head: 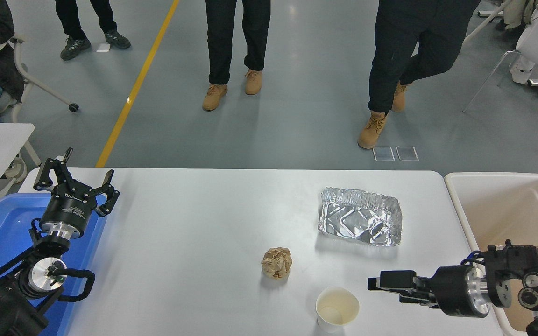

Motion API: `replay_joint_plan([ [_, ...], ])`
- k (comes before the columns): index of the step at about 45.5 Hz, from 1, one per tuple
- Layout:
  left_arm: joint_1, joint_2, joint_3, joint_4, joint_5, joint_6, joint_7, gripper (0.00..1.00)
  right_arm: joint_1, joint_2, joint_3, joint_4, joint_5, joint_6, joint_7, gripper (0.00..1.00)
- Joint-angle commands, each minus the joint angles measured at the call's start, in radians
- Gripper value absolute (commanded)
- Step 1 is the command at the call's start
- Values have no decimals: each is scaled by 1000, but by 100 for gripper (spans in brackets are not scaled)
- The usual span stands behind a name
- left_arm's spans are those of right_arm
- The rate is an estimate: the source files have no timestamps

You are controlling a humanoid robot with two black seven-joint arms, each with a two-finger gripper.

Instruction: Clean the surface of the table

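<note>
The left gripper (74,179) is sitting parked at the lower left, fingers spread apart. The right gripper (375,283) is reaching leftward, its wrist above the downward-slanting jaws.

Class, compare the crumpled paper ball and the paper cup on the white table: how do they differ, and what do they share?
The paper ball is brown and crushed; the paper cup is pale, still holds its round shape and stands upright, mouth open. The ball lies further from the robot; the cup sits near the front edge, beside the right gripper. Both rest on the table, untouched.
</note>
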Motion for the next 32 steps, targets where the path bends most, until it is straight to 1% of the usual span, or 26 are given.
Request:
replay_joint_plan([
  [1,0,0,0,0,0,0,0,99,45,64,-20,-1,33,-28,-2,97],
  [7,0,0,0,0,0,0,0,99,101,139,-109,-3,91,-34,-7,97],
  [13,0,0,0,0,-1,0,0,99,140,236,-206,-19,100,-63,-7,97],
  [24,0,0,0,0,-1,0,0,99,223,322,-315,-49,103,-78,-8,97],
  [32,0,0,0,0,0,0,0,99,316,402,-358,-50,180,-77,-8,98],
])
